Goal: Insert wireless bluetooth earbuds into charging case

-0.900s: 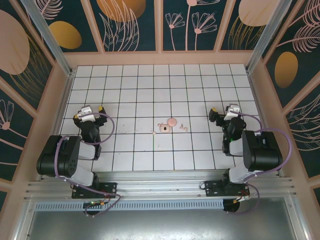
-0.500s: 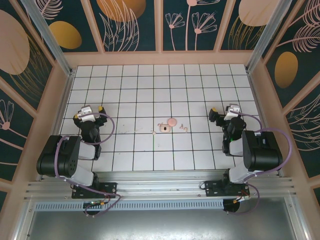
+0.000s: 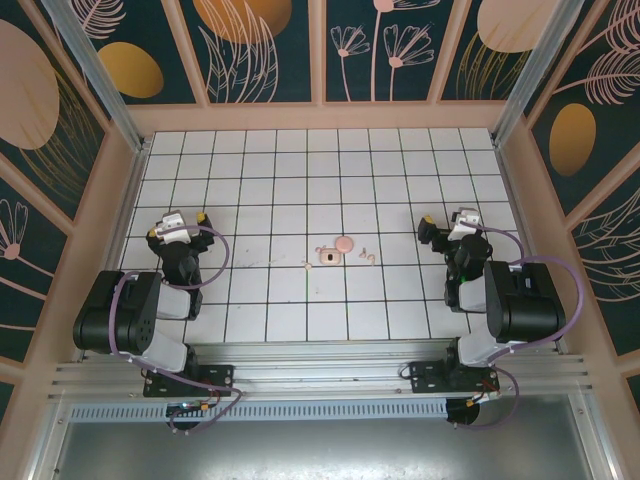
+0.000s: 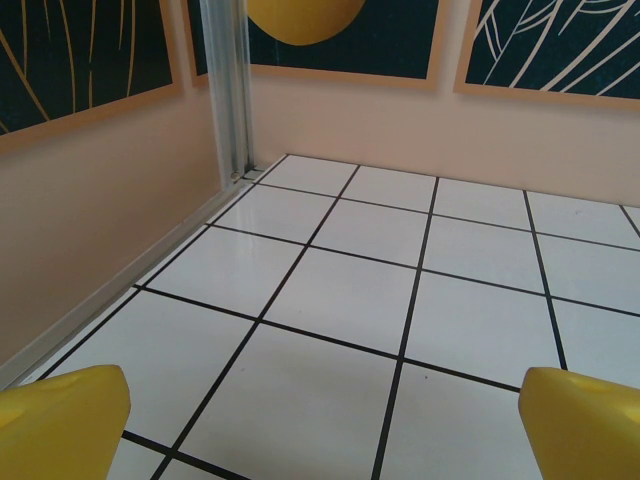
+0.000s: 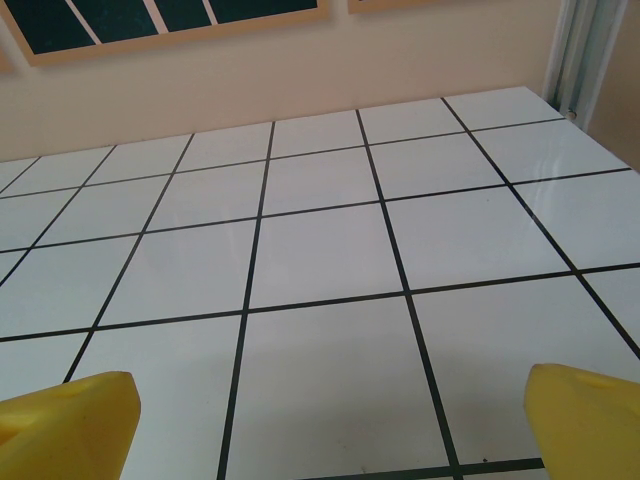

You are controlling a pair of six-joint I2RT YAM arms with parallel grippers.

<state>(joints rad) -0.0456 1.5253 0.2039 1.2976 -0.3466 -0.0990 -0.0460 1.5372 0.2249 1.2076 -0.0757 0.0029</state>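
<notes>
The charging case [image 3: 327, 257] lies open at the middle of the tiled floor, its round pink lid [image 3: 344, 243] tipped back to the upper right. One tiny pale bit [image 3: 307, 265] rests just left of the case, and both earbuds lie just to its right. My left gripper [image 3: 177, 222] hovers far to the left of them, open and holding nothing. My right gripper [image 3: 447, 222] stands well to the right, also open and bare. In the wrist views the left gripper [image 4: 330, 425] and right gripper [image 5: 330, 420] show yellow fingertips [image 4: 60, 420] [image 5: 65, 415] spread wide over bare tiles.
Pink walls [image 3: 320, 118] ring the white tiled floor [image 3: 300, 180]. A metal post [image 4: 228, 80] stands in the corner ahead of the left gripper. The black arm bodies [image 3: 125, 315] [image 3: 520, 300] sit at the near edge.
</notes>
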